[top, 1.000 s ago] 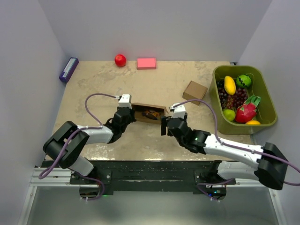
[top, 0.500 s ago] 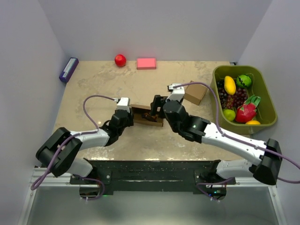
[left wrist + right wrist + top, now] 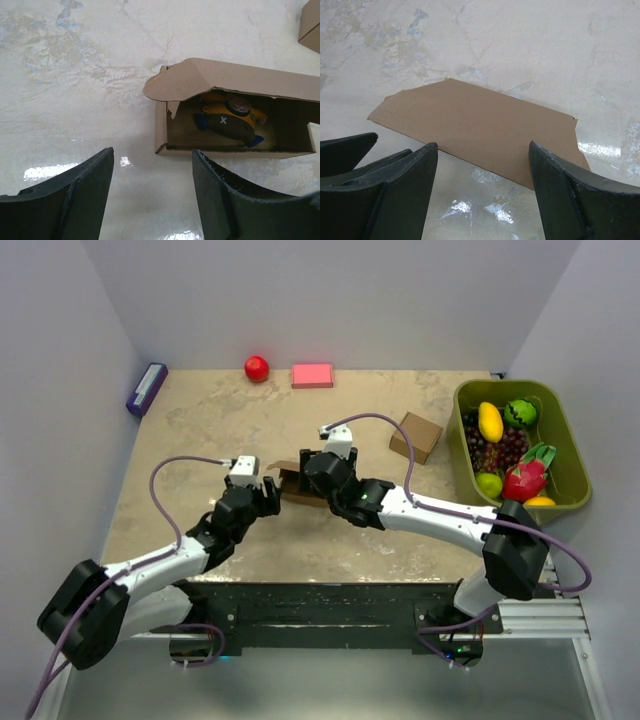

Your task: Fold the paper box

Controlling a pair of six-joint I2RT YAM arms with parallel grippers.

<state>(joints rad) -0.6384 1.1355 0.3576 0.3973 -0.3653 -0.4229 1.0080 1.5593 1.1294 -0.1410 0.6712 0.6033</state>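
Flap [image 3: 475, 132] of the paper box [image 3: 161, 127] wants 1 even push down; left gripper [image 3: 152, 152] and right gripper [image 3: 482, 145] gape, holding nothing.

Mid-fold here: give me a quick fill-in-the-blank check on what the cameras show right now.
1. The toy lies ____ the paper box.
2. The left gripper is ____, apart from the box, and holds nothing.
3. The fruit sits in a ____ bin at the table's right side.
Missing words: inside; open; green.
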